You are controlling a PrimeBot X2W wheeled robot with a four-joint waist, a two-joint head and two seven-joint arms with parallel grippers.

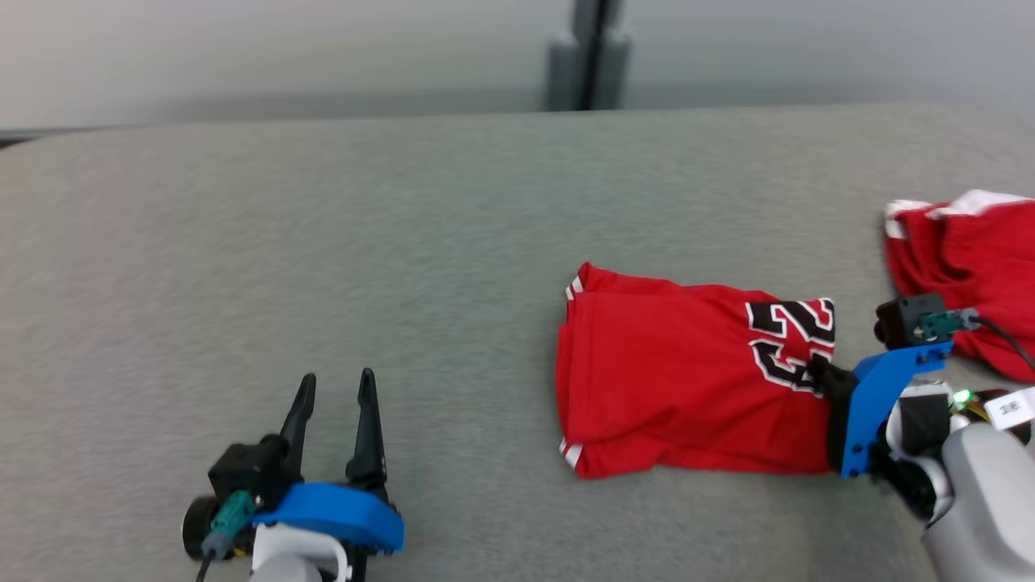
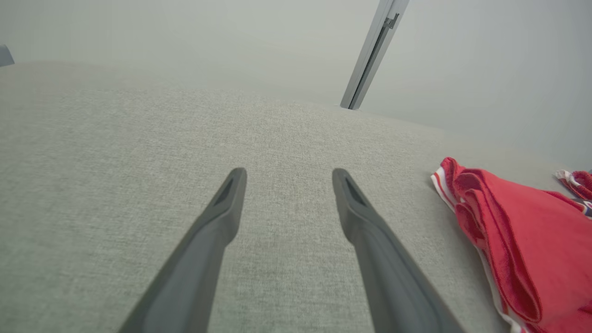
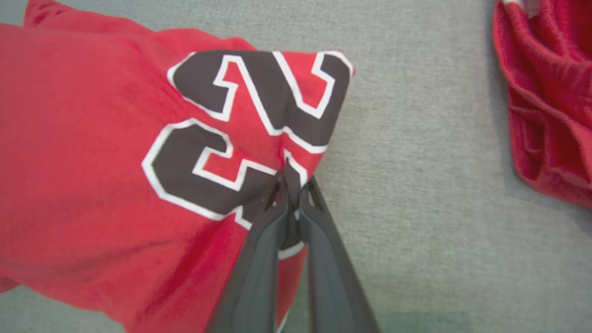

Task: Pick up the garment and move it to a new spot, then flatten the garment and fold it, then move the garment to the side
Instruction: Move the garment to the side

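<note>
The garment (image 1: 679,380) is a folded red jersey with black numerals edged in white, lying on the grey cloth table right of centre; it also shows as the garment (image 2: 532,249) and the garment (image 3: 115,162). My right gripper (image 1: 818,373) is at its right edge. In the right wrist view the right gripper (image 3: 290,185) is shut, pinching a fold of the garment by the numerals. My left gripper (image 1: 335,388) rests open at the lower left, well apart from the garment. In the left wrist view the left gripper (image 2: 287,178) has nothing between its fingers.
A second red garment with white trim (image 1: 966,275) lies bunched at the table's right edge, also seen as the red cloth (image 3: 545,92). The grey table (image 1: 323,242) stretches wide to the left and back. A grey post (image 1: 589,52) stands behind its far edge.
</note>
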